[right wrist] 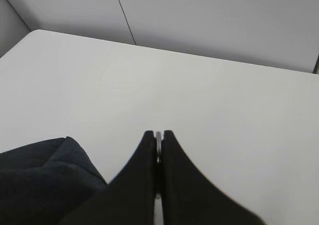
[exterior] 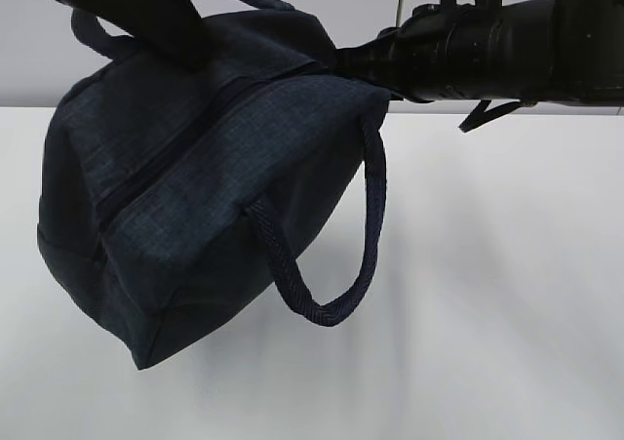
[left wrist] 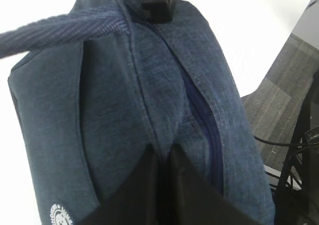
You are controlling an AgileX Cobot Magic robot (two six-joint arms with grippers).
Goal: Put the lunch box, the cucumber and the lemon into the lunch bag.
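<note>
The bag [exterior: 195, 186] hangs tipped in the air above the white surface [exterior: 507, 294], near its back edge, so the arms can work on it. The left tool [left wrist: 162, 157] pinches the cloth by the zipper [left wrist: 199, 120]. The right tool [right wrist: 158, 147] is pressed together on something thin and shiny; I think it is the zipper pull.

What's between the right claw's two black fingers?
In the right wrist view, the right claw is pinched shut on a thin, pale metal sliver, too small to identify. The dark navy fabric lunch bag sits just left; beyond is bare white table.
</note>
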